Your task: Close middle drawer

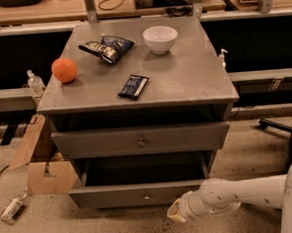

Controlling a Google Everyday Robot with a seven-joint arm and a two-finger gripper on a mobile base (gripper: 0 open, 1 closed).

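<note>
The middle drawer is a wide grey drawer with a low flat front and a small round knob. It stands pulled out from the grey cabinet, and its dark inside shows behind the front. My gripper is at the end of the white arm, low at the right. It sits just in front of and below the drawer front, right of the knob.
Above is a taller drawer front with a knob. On the cabinet top lie an orange, a chip bag, a white bowl and a dark snack bar. A cardboard box and a bottle are on the floor at left.
</note>
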